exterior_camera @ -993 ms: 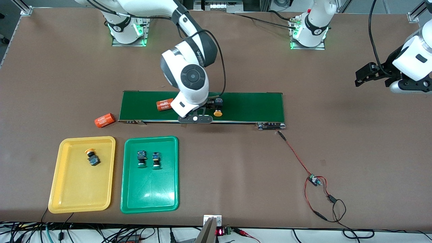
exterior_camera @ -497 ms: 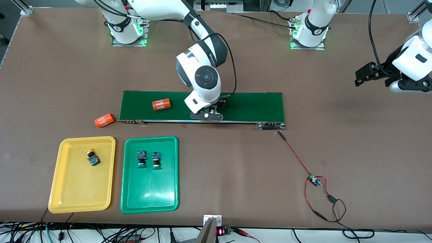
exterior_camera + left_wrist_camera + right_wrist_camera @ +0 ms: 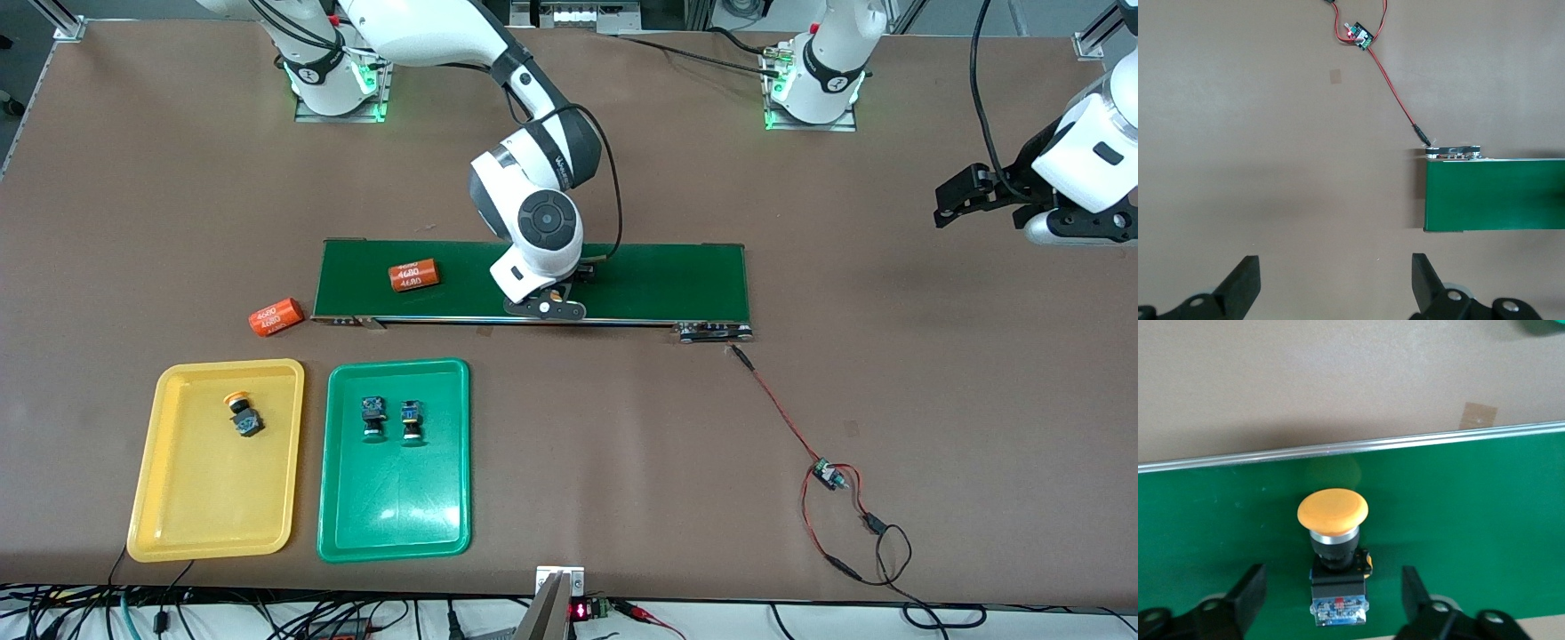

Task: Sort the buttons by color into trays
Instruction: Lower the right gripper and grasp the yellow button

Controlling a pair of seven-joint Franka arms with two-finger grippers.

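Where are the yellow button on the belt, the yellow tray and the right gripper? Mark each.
yellow button point(image 3: 1333, 509): right wrist view, on its round cap.
yellow tray point(image 3: 213, 498): front view, on its bare floor.
right gripper point(image 3: 1335, 590): right wrist view, midway between its open fingertips.

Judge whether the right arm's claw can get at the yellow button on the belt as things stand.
Probably yes. The right claw is open over the conveyor belt, its fingers either side of the yellow button, with nothing between them and its body.
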